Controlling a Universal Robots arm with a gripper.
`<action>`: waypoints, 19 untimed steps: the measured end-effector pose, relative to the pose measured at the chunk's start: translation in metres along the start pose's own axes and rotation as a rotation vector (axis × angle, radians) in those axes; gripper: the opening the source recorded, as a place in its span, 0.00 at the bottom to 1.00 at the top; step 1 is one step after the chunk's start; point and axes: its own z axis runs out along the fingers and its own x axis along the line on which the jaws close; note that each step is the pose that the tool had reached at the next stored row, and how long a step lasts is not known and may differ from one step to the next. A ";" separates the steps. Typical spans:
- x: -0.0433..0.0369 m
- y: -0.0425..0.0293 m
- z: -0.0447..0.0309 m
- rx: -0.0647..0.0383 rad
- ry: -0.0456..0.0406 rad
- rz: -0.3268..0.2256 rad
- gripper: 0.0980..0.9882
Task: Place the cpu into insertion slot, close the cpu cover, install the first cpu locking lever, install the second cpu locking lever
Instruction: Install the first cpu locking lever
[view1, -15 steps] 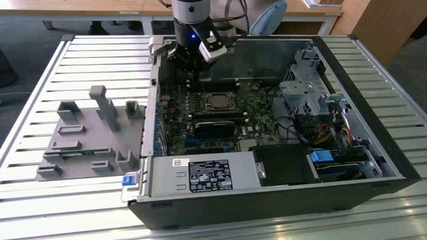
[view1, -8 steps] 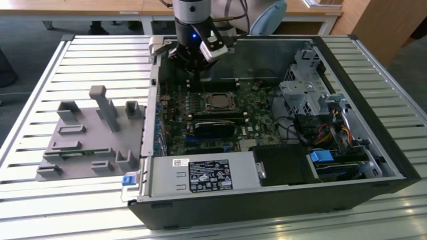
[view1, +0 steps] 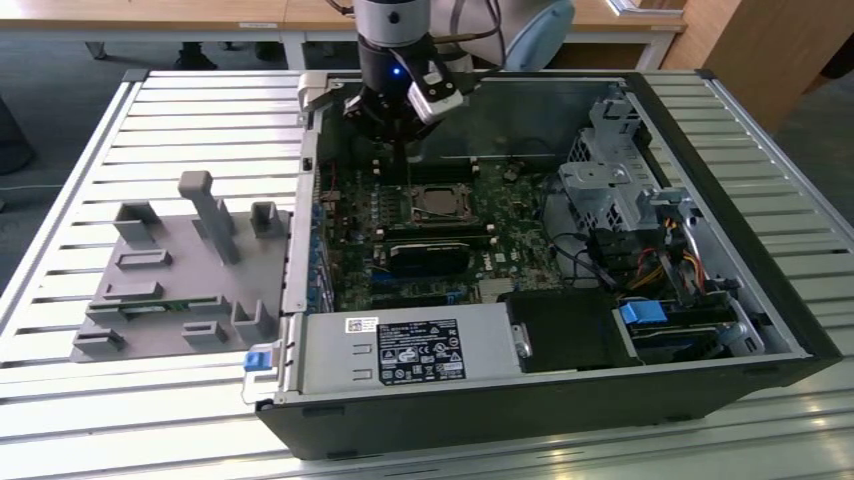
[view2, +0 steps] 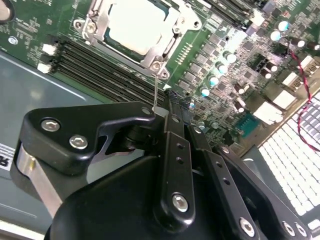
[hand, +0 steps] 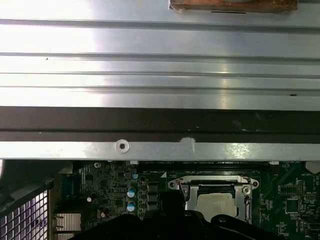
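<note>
A slatted metal bench (view1: 160, 110) carries an open computer case (view1: 747, 300), with wooden desks in the room behind it. One grey plastic holder (view1: 180, 265) sits on the bench, well apart from the claw, toward the exterior view's left.

The single claw (view1: 398, 140) hangs over the green circuit board (view1: 514, 235), near the case's far wall. In the second wrist view its black fingers (view2: 175, 125) lie pressed together, and a thin wire lever (view2: 156, 92) rises to their tips from the corner of the socket. Whether the fingers pinch that wire or only touch it, I cannot tell.

Just ahead of the fingertips sits the insertion slot (view2: 165, 52), with one cpu (view2: 137, 25) already lying in it. One cpu cover (view2: 97, 22) is folded down around the chip, its silver frame bordering the pale metal top. The chip (hand: 215, 202) and frame (hand: 182, 192) show in the first wrist view too, just beside the claw.

The risk, as I judge it, is the wire slipping off the narrow fingertips and springing back, since the contact is so small. A skewed push could also drive the tips into the small capacitors (view2: 215, 80) beside the socket. The long black memory slots (view2: 95, 70) run just beside the claw's knuckle and could be scraped.
</note>
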 end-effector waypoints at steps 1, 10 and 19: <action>-0.0017 0.0001 0.0002 0.000 0.0004 0.000 0.03; -0.0217 0.0010 0.0024 0.000 0.0032 0.000 0.03; -0.0261 0.0009 0.0061 -0.011 0.0043 0.001 0.03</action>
